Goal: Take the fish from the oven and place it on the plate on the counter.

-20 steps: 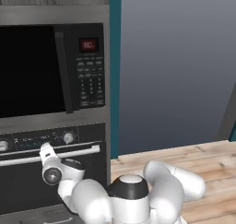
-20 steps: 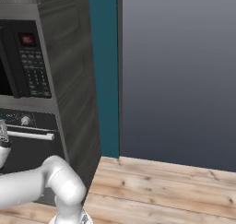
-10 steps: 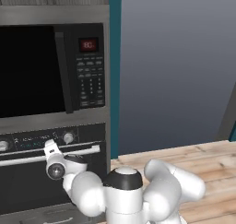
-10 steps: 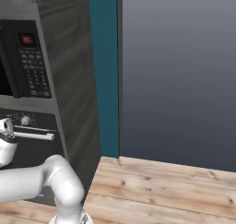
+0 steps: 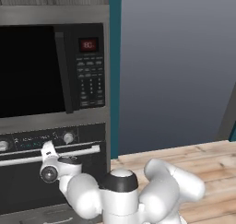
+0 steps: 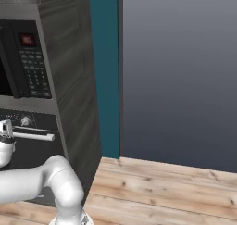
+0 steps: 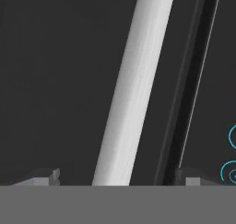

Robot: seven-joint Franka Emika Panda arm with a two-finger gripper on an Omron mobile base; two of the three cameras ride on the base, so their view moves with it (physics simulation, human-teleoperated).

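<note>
Oven [image 5: 27, 191], lower left of left base frame: door shut, task barely begun.
Handle [image 7: 133, 85]: bar ran between the spread fingers [image 7: 46, 178], not yet clamped.
Fish: presumably inside the oven, unseen; opening, retrieval and plating all remained.

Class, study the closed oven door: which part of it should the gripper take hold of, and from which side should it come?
Grip the silver bar handle across the top of the oven door. Come at it head-on from the front, one finger on each side of the bar. The bar is long, round and slim, and stands off the dark glass, leaving room behind it. The gripper already straddles it, jaws open.
</note>
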